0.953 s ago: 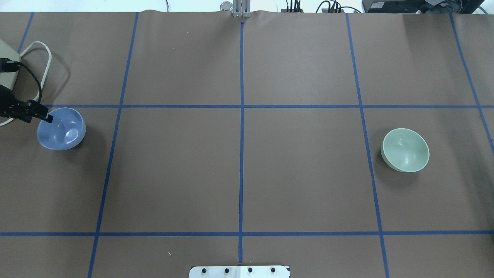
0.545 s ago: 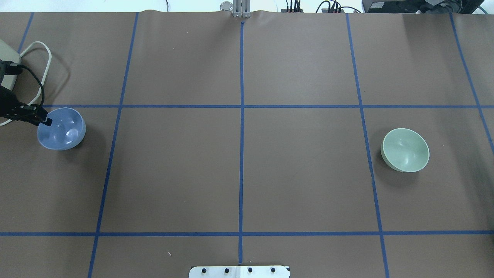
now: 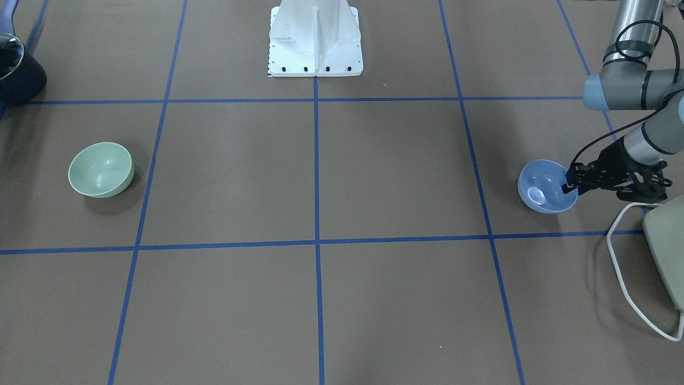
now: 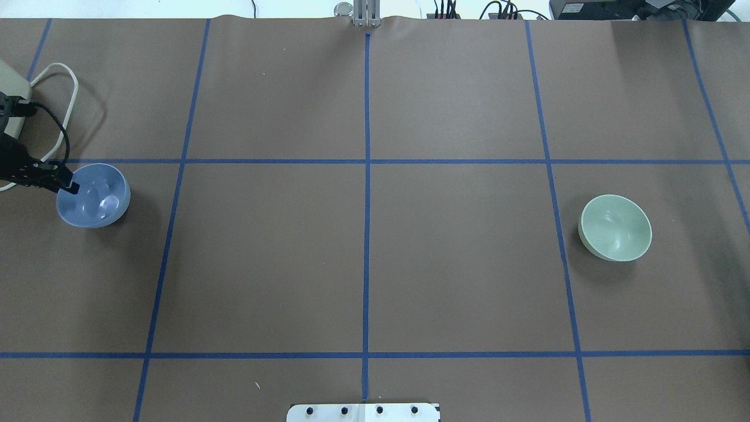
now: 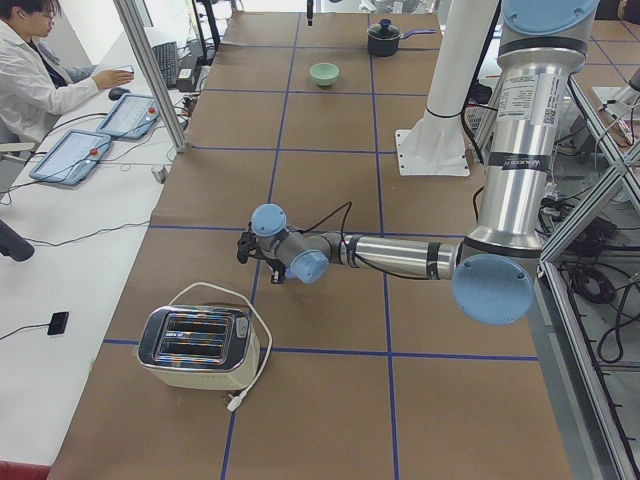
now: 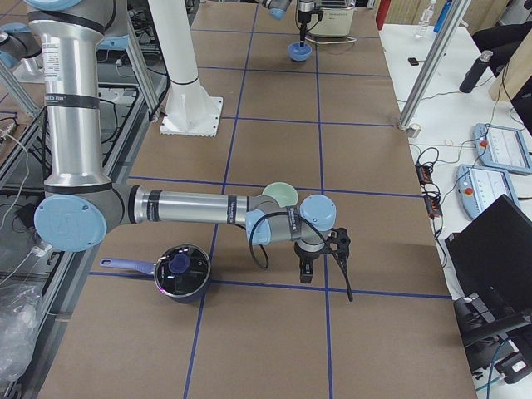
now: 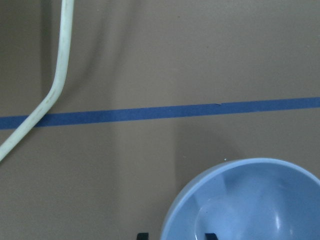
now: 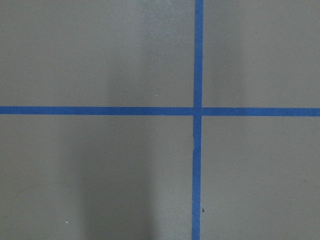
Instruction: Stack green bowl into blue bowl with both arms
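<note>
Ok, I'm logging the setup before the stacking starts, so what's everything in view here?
green bowl: one, pale green, upright on the table's right side, alone
blue bowl: one, light blue, upright on the table's left side
toaster: one, silver and cream, table's left end, near the blue bowl
cable: one, white, looped by the toaster
pot: one, dark with a blue handle, table's right end
pedestal: one, white, middle of the robot's edge
table: one, brown, blue tape grid
left tool: one, black, closing, fingers straddling the blue bowl's rim
right tool: one, black, pointing down near the green bowl; open
</note>
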